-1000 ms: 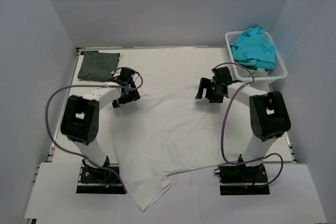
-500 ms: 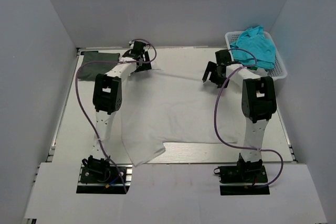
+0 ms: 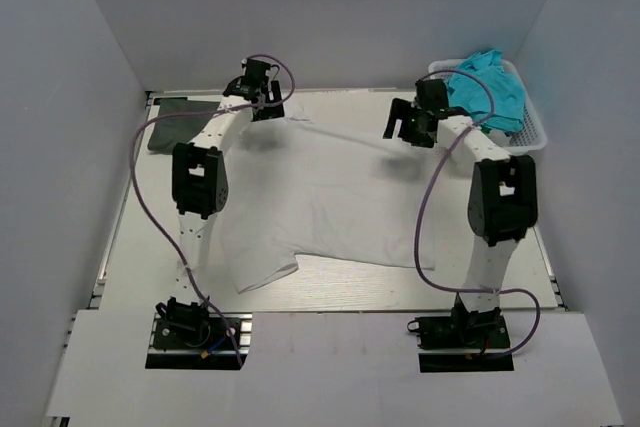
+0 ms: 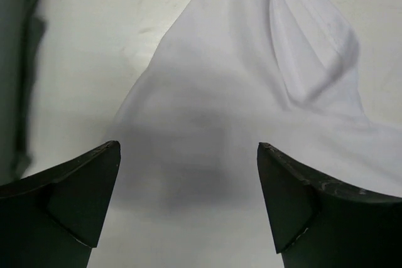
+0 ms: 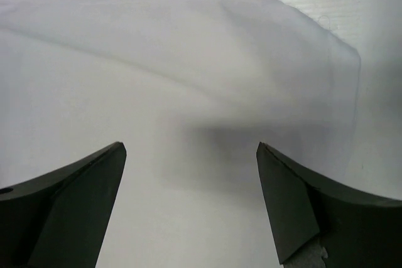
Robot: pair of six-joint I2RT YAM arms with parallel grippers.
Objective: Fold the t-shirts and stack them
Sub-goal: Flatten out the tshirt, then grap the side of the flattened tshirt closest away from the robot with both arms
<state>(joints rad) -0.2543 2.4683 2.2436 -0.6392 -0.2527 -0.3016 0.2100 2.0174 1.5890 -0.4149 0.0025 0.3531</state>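
Overhead and wrist views of a table (image 3: pixel 380 292). A white t-shirt (image 3: pixel 330 197) lies spread across the centre of the frame, its upper edge creased and one sleeve rumpled at lower left. A basket (image 3: pixel 535 142) at upper right holds teal t-shirts (image 3: pixel 485 87). A folded dark t-shirt (image 3: pixel 170 139) lies at upper left. The left claw (image 4: pixel 188 155) and right claw (image 5: pixel 188 155) hang over the white shirt's upper corners, jaws spread wide and gripping nothing. Likely risks: a pinch missing a corner or catching one layer would drag the cloth askew, and the left claw, working near the dark shirt, could disturb it.
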